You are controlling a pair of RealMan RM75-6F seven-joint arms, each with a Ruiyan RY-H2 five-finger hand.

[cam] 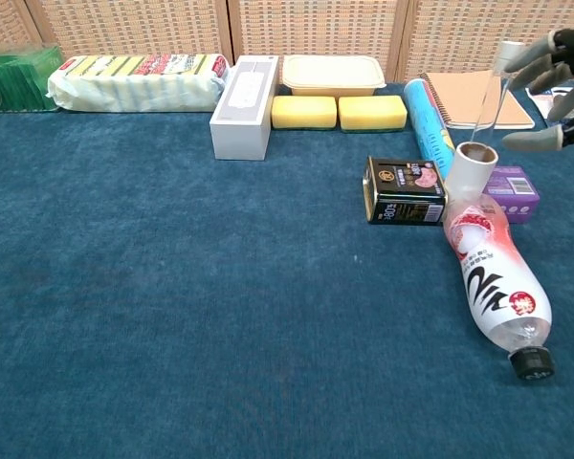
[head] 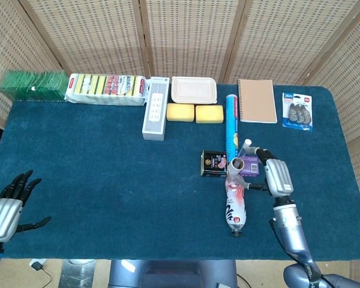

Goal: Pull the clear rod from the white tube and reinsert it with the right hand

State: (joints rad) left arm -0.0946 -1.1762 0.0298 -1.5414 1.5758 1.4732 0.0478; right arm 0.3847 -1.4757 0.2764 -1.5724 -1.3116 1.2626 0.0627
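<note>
The clear rod stands in the white tube, leaning a little, its upper end rising well above the tube's open mouth. The tube stands upright on the bench, between a small dark tin on its left and a purple box on its right, with the base of a lying plastic bottle touching its foot; the bottle's black cap points toward the near edge.

The right hand hangs beside the top of the rod with its fingers spread apart; the fingertips are close to the rod's cap, but whether they touch it cannot be told. It holds nothing. In the head view this hand sits just right of the tube and purple box.

The left hand is held above the bench's near left corner, fingers apart and empty.

Along the far edge lie a green pack, a bag of sponges, a white power strip, a lidded tray, two yellow sponges, a blue cylinder, a notebook and a blister pack.
</note>
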